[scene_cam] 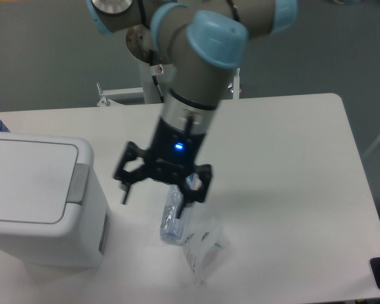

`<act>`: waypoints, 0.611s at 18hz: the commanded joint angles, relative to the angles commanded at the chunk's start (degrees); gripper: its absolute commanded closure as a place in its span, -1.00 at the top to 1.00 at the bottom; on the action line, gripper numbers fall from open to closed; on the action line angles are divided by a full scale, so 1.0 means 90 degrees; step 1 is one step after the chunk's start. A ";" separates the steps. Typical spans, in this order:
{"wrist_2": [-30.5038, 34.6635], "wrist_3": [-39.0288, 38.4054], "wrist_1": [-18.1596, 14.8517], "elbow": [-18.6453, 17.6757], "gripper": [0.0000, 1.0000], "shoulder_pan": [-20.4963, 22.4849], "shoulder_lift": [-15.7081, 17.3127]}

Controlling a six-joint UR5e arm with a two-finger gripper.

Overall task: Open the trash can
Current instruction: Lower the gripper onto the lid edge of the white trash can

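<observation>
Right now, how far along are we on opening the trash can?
Nothing is done: the trash can has its lid flat and closed. In hand: the gripper, open and empty, hangs above the plastic bottle, right of the bin. Left: reach and press the grey button strip.

We see bare table between our spread jaws and the trash can (44,202); a bottle (173,218) lies beneath them.
</observation>
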 joint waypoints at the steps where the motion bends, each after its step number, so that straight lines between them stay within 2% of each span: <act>1: 0.0000 -0.0010 0.0000 -0.0058 1.00 -0.0029 0.0010; 5: 0.0029 0.0010 0.0175 -0.0546 1.00 -0.0293 0.0098; 11: 0.0146 -0.0166 0.0283 -0.0645 1.00 -0.0468 0.0098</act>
